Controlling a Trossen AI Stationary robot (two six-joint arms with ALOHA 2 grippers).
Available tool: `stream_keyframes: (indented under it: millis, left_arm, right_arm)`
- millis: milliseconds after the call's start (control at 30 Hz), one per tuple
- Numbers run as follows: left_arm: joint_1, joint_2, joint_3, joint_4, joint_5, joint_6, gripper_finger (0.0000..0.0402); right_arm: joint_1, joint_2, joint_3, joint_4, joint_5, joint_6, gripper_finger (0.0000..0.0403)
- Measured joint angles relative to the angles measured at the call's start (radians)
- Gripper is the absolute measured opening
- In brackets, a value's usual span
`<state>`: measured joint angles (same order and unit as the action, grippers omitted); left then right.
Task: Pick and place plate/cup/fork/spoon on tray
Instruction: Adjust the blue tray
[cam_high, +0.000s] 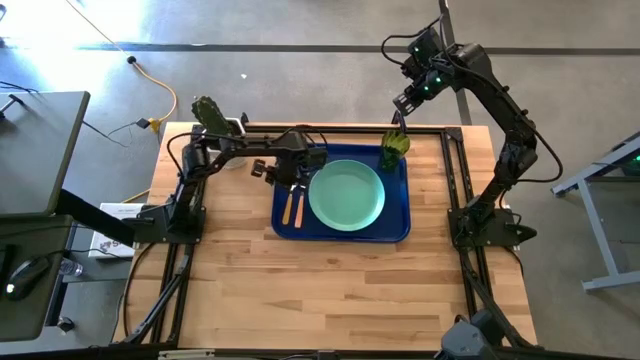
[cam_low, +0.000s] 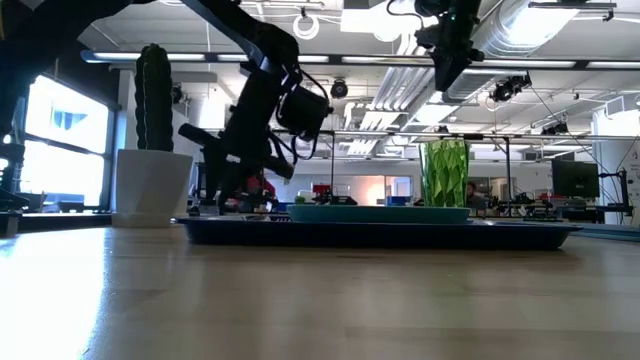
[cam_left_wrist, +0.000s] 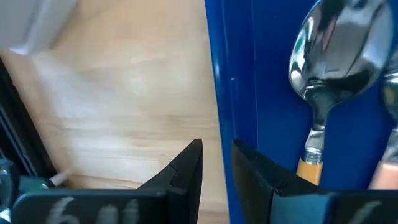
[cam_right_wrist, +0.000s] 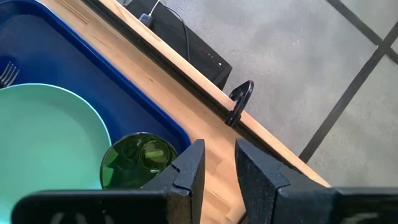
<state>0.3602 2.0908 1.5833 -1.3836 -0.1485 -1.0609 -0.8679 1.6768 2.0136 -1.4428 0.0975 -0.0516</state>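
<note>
Table: we note the wooden top (cam_high: 340, 290) bearing the tray (cam_high: 400, 232).
Tray contents: plate (cam_high: 346, 195), cup (cam_high: 394, 148), fork (cam_high: 286, 203), spoon (cam_high: 297, 203).
Left gripper (cam_high: 286, 172): over spoon, narrowly parted, empty.
Right gripper (cam_high: 402, 106): above cup, narrowly parted, empty.

No legible text, label, brand or number anywhere.

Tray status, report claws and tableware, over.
Left claw empty, low over tray left rim beside spoon. Right claw empty, raised above cup. Plate, cup, both utensils on tray. Nothing obstructing.
</note>
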Motion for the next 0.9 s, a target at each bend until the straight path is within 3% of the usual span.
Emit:
stream_keyframes:
  millis: [500,900]
  left_arm:
    - [-0.024,-0.314,0.0,0.062,-0.186,0.2,0.0074]
    - [-0.064,-0.492,0.0,0.106,-0.208,0.486,0.0074]
  right_arm:
    - [0.032,-0.003,0.0,-0.128,-0.047,0.192,0.008]
    - [0.316,-0.02,0.0,-0.128,-0.05,0.407,0.008]
